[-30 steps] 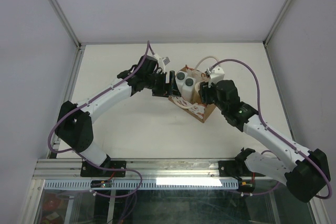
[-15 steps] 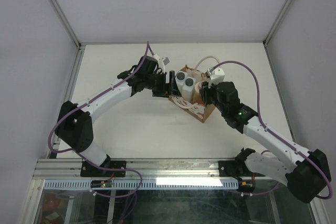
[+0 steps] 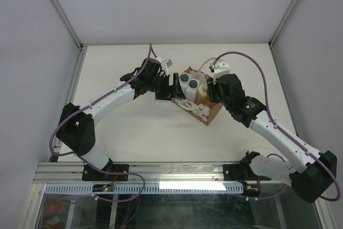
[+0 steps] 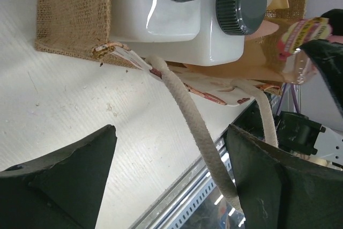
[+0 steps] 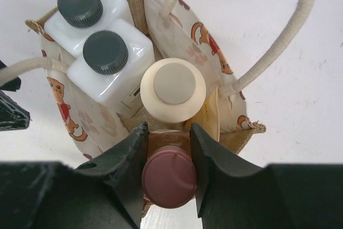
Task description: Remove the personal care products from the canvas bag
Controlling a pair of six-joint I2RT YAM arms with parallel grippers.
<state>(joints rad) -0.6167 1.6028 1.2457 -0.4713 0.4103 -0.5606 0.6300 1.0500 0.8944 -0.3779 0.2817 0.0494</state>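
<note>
The canvas bag (image 3: 199, 112) stands mid-table, its patterned lining (image 5: 177, 25) spread wide. Inside it stand two white bottles with dark caps (image 5: 105, 52) (image 4: 161, 20) and a cream bottle with a round lid (image 5: 174, 84). My right gripper (image 5: 167, 132) reaches in from above, shut on the peach-orange bottle below its pink cap (image 5: 168, 183). My left gripper (image 4: 170, 132) is open at the bag's left side. One cream rope handle (image 4: 201, 138) hangs loosely between its jaws, close to the right finger. From above, the left gripper (image 3: 172, 85) and right gripper (image 3: 211, 90) flank the bag.
White enclosure walls with aluminium posts (image 3: 63, 12) close off the table at the back and sides. A metal rail (image 3: 177, 171) runs along the near edge by the arm bases. Purple cables (image 3: 257, 76) loop over both arms.
My left gripper's jaws have opened and let the rope handle go slack. My right gripper's jaws have closed onto the pink-capped bottle, and that wrist has shifted slightly toward the back.
</note>
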